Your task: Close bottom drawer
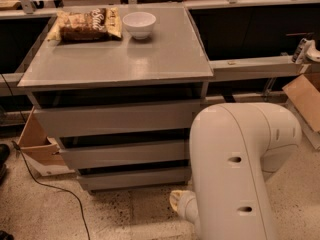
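White arm (240, 174) fills foreground, right. Gripper (179, 202) is low nr the floor, just in front of bottom drawer (135, 178), lowest of 3 fronts; spread or pressed together, not visible. Cabinet top (150, 59): bowl (139, 23), snack bag (87, 25).

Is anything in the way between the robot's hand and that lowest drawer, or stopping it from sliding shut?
Nothing visible does. The gripper sits low by the floor, just off the right end of the bottom drawer, with only bare floor between them. No object shows in the dark gap above the drawer front, though its inside is mostly hidden.
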Tool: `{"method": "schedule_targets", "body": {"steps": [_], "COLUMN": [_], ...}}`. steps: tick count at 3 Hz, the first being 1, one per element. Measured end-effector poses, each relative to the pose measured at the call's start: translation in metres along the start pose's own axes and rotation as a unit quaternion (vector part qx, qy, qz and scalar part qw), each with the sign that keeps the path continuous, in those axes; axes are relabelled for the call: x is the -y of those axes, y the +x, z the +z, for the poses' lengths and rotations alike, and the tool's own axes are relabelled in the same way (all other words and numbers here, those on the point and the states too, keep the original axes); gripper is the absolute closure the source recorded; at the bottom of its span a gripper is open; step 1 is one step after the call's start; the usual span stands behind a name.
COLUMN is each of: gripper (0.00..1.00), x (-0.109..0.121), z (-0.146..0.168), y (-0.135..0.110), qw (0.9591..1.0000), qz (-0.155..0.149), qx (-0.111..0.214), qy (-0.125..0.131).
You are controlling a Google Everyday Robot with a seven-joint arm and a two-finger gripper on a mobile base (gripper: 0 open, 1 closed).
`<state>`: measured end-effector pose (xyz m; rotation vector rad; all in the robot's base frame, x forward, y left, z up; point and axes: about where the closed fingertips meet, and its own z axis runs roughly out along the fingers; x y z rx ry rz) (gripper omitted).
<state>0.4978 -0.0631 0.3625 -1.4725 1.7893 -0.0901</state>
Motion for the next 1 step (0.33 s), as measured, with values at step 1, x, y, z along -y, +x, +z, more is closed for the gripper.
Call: {"method": "schedule_targets", "body": {"steps": [1], "gripper": [0.76], "x": [-0.0105], "z": [-0.0107], "y": [0.0103], "qw": [0.9999], "qz": [-0.009], "qx": [-0.006], "qy": [-0.004]}}
